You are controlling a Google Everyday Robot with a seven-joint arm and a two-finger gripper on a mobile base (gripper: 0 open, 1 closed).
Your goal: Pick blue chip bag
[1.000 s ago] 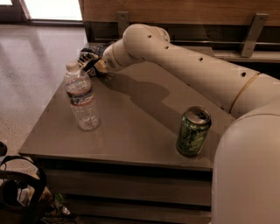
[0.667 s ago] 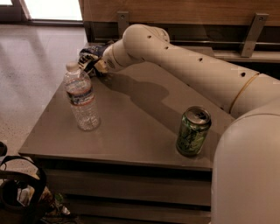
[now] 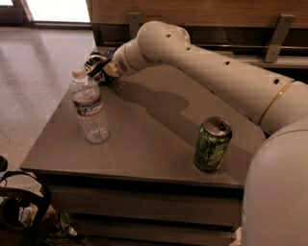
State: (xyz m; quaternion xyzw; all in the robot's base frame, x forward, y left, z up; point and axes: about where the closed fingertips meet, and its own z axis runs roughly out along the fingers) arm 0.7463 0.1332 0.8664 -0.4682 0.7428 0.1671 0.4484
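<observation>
Camera view, single frame.

Table: flat grey-brown matte top, square edges, stepped dark base below.

Arm: smooth cream plastic shell, rounded tubular links with small dark holes along them. It crosses from the right edge to the far-left corner and throws a soft shadow on the top.

Gripper: dark, blocky, with pale patches. It sits low over the far-left corner, right at the blue chip bag. Can't tell whether it's apart or clamped on the bag; contact is not resolvable.

Blue chip bag: dark navy, crumpled foil. It lies at the far-left corner, mostly hidden behind the gripper, with only its upper part showing.

Water bottle: clear ribbed plastic, white cap, paper label band. It stands upright near the left edge, just on the near side of the gripper.

Soda can: green printed aluminium, silver top with tab. It stands upright near the near-right corner, well apart from the bottle.

Floor: glossy pale speckled stone left of the table.

Wood panel behind the far edge, with grey metal brackets.

Dark strapped bag on the floor by the near-left corner.
</observation>
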